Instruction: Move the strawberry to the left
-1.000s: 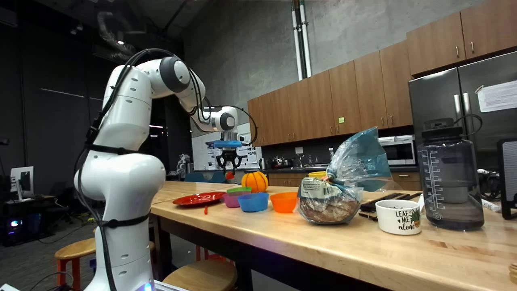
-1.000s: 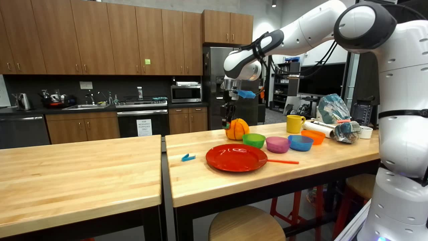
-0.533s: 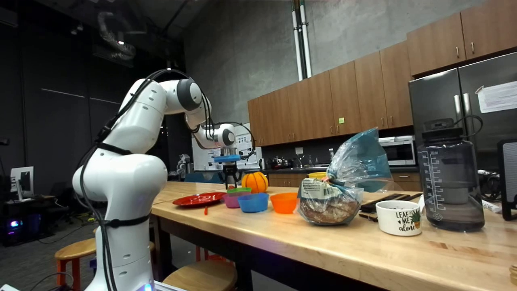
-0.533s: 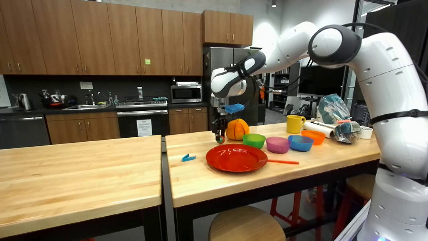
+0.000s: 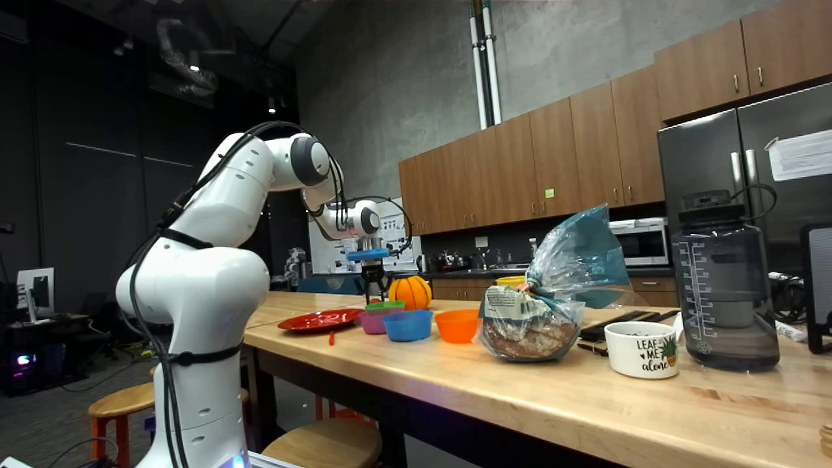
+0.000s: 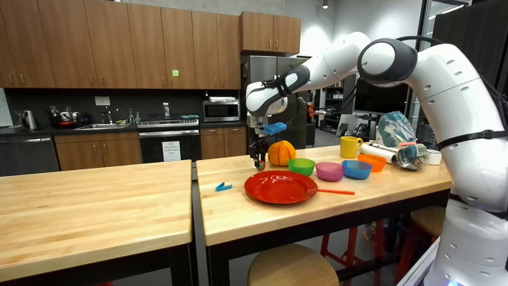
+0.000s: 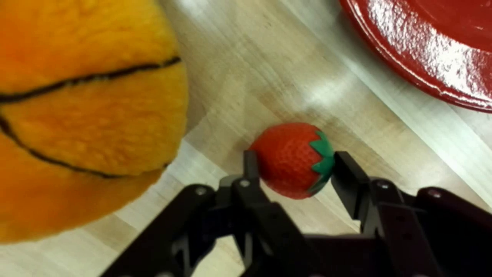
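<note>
The strawberry (image 7: 288, 157) is red with a green leaf cap. It sits between the two black fingertips of my gripper (image 7: 295, 163) in the wrist view, with a finger against each side. In an exterior view the strawberry (image 6: 261, 165) is low over the wooden table, left of the orange pumpkin (image 6: 282, 153), at the tips of the gripper (image 6: 258, 161). Whether it touches the tabletop is unclear. In an exterior view the gripper (image 5: 375, 296) stands behind the bowls, and only a bit of the strawberry (image 5: 375, 301) shows.
A red plate (image 6: 254, 194) lies in front of the gripper, with a blue clip (image 6: 224, 187) to its left. Green (image 6: 301, 167), purple (image 6: 330, 172), blue (image 6: 357, 170) and orange (image 6: 372, 161) bowls stand right of the pumpkin. A gap separates this table from another table (image 6: 99, 206).
A second ago the gripper held the strawberry higher, in front of the pumpkin. It has come down and left past the pumpkin in an exterior view, with only slight motion in the last half second.
</note>
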Robot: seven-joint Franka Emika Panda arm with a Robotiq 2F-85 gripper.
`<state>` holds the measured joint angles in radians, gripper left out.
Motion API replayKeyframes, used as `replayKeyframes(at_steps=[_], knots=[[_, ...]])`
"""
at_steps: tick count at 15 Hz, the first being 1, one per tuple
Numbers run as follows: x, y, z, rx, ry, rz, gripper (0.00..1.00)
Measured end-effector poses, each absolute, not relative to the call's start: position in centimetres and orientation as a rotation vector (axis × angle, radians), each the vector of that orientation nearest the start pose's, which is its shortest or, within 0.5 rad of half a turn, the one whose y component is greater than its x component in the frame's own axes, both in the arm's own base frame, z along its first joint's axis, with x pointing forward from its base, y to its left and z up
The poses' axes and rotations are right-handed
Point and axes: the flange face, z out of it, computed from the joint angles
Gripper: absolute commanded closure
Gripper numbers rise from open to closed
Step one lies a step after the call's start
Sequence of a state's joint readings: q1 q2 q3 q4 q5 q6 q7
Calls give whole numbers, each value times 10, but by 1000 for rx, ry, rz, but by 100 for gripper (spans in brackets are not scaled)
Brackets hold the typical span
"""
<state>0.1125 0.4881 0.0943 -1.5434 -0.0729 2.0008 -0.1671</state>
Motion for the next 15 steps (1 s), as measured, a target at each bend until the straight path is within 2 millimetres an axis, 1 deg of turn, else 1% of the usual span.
replayKeyframes(at_steps=[2,3,4,7,9,15], knots=[[675,126,370,-3104,-616,47,7],[675,125,371,-3105,-613,48,2],[676,123,372,-3105,-610,51,0],[675,119,379,-3107,-604,55,0],[673,117,389,-3100,-601,47,0],[662,108,440,-3059,-553,-39,0]])
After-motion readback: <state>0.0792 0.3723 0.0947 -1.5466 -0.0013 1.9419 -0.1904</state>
